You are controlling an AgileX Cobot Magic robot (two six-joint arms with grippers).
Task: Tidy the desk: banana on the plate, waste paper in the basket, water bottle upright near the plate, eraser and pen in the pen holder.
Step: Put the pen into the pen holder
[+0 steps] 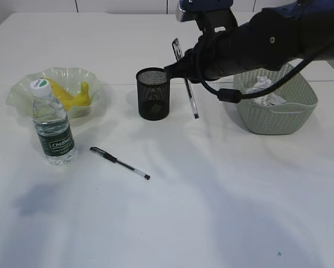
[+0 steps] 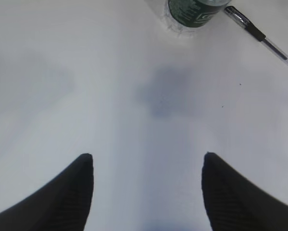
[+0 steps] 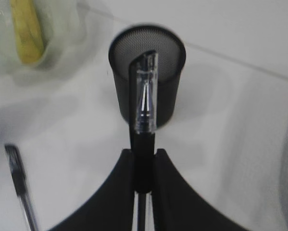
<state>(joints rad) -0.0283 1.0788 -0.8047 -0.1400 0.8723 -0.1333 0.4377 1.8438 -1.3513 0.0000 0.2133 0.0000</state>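
One pincer (image 3: 144, 166) tight around pen (image 3: 144, 96).

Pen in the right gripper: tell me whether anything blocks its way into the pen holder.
Nothing visible does. The right gripper holds the pen beside and above the pen holder, whose open mouth is clear in the right wrist view.

White table (image 1: 222, 212), pale wall panels (image 1: 122, 5)

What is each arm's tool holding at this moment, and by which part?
The right tool is shut on a pen, gripping it around the middle, beside the pen holder. The left tool is open and holds nothing.
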